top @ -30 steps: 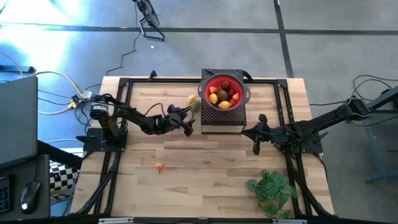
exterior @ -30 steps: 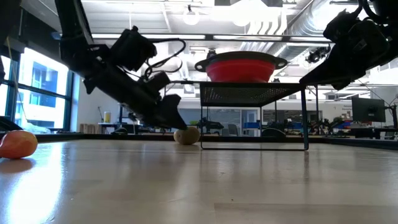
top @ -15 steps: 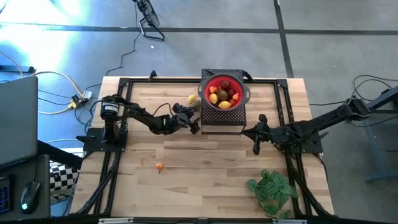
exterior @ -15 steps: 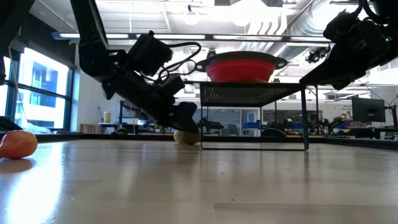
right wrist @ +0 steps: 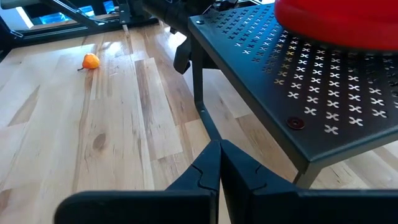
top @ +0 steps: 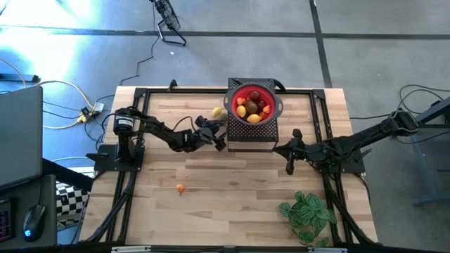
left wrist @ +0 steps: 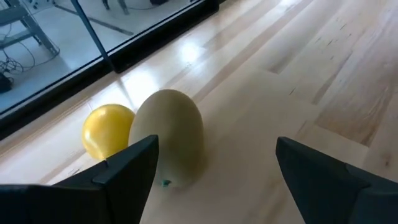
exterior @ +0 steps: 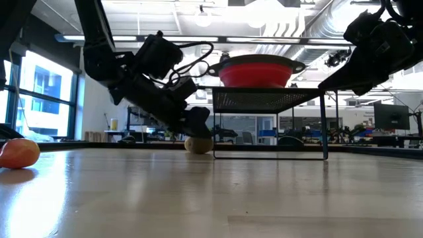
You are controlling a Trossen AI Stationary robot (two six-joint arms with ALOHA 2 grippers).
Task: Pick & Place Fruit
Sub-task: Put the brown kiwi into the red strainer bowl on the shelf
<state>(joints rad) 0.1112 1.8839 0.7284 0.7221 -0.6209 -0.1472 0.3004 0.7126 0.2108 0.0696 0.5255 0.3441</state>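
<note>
A brownish-green oval fruit (left wrist: 174, 127) lies on its side on the table beside a yellow fruit (left wrist: 106, 129), just left of the black stand (top: 252, 138). My left gripper (left wrist: 214, 177) is open and low over the table. The green fruit (exterior: 198, 144) lies just ahead of one fingertip, not between the two. The red bowl (top: 235, 97) on the stand holds several fruits. An orange fruit (top: 180, 187) lies alone toward the near left. My right gripper (right wrist: 219, 163) is shut and waits to the right of the stand, off the table.
The perforated stand (exterior: 271, 99) with the red bowl (exterior: 256, 71) rises right beside the left gripper (top: 219, 140). A green leafy plant (top: 306, 214) sits at the near right corner. Bare wood stretches across the table's near half.
My left gripper has moved toward the table's right edge, closer to the green fruit and the stand, rolling a little as it went. It then held still and stayed open. The fruits have not moved.
</note>
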